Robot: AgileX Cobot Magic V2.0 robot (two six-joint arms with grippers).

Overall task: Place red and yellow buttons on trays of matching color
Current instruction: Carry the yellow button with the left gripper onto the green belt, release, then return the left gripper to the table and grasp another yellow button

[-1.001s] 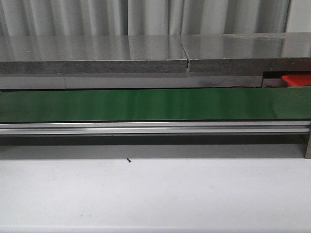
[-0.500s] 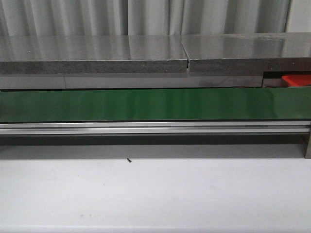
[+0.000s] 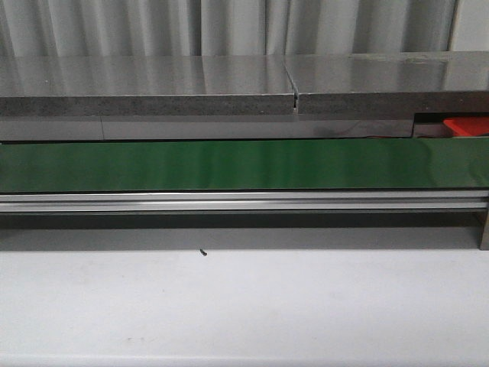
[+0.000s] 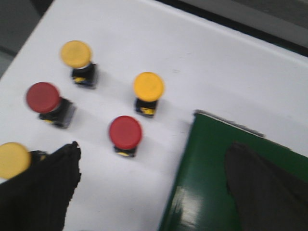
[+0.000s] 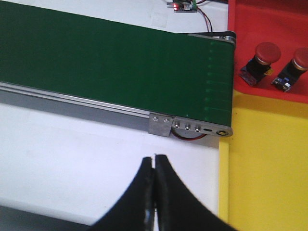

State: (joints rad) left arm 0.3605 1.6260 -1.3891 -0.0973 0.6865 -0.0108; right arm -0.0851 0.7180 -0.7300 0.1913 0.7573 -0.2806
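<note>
Left gripper [image 4: 154, 192] is spread wide with nothing in it, hanging over the white table [image 4: 202, 67] and the end of the green belt [image 4: 216, 168]. Five loose buttons stand there: three yellow buttons [image 4: 148, 87] and two red buttons [image 4: 125, 132]. Right gripper [image 5: 154, 192] is pinched together, empty. The red tray [image 5: 250, 29] past the belt's other end holds two red-capped buttons [image 5: 265, 52]; the yellow tray [image 5: 264, 159] touches it.
</note>
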